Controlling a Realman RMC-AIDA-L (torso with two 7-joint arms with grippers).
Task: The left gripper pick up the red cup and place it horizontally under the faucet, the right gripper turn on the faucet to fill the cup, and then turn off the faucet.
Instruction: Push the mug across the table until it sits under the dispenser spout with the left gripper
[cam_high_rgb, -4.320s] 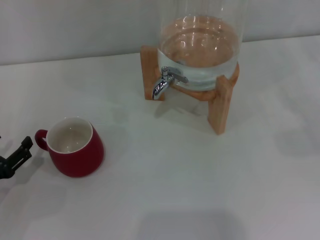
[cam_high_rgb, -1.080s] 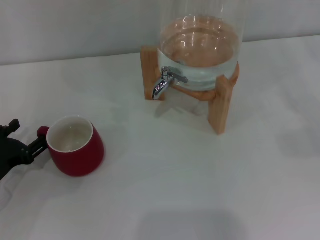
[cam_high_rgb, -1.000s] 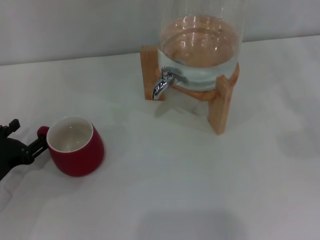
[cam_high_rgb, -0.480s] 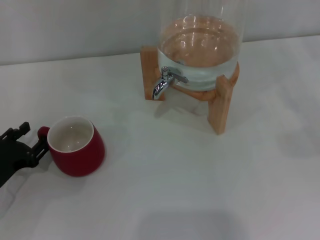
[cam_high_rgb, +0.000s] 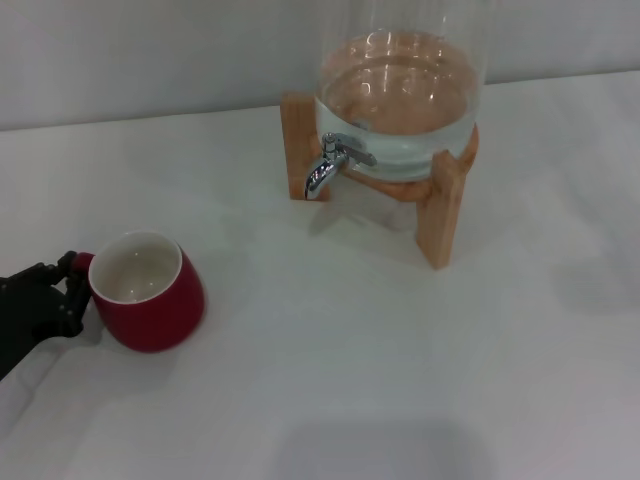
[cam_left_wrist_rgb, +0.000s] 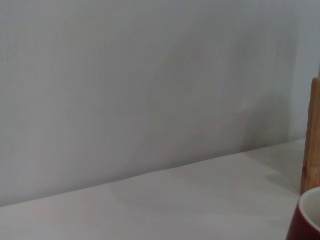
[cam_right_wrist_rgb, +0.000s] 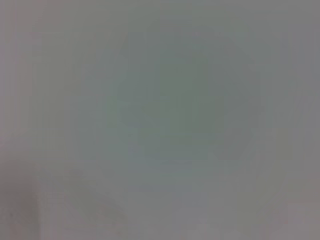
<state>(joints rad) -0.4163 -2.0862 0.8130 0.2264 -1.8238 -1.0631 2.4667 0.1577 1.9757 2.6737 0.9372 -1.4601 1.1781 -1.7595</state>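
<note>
since half a second ago the left gripper has been closing on the red cup's handle just beside it.

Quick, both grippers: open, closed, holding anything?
Left gripper: closing around the small loop handle of the squat dark-red ceramic cup, which sits on the white table.
Right gripper: not in view.

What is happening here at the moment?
The left gripper is at the handle of the red cup, which stands upright on the table, not lifted. The faucet on the water dispenser shows no water running, and nothing is under it. The right gripper is not in view.
</note>
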